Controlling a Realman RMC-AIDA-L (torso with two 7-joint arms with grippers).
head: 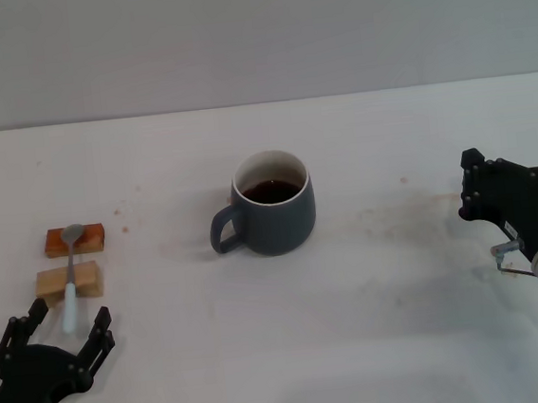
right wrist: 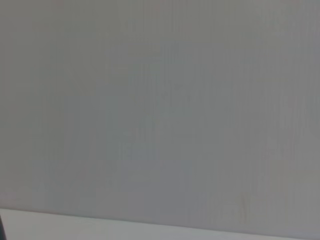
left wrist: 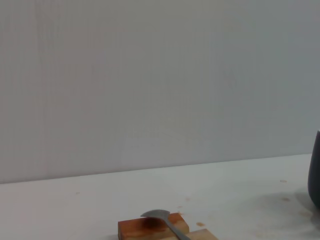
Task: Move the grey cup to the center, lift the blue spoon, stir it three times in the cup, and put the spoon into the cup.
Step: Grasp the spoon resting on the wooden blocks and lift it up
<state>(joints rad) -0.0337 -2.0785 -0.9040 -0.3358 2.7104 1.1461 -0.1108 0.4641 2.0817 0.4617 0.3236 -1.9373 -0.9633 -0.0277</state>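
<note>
Only from the head can we see our spread left gripper (head: pixel 60 328) straddling the blue spoon (head: pixel 71 268) on its blocks (head: pixel 70 281), the grey cup (head: pixel 273 213) centred, holding dark liquid, and our right gripper (head: pixel 478 191), its state unclear.

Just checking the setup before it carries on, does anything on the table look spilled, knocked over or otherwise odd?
Nothing is spilled or tipped. The grey cup stands upright with its dark liquid inside. The blue spoon lies across two wooden blocks, by the left gripper. Only a few faint specks mark the table.
</note>
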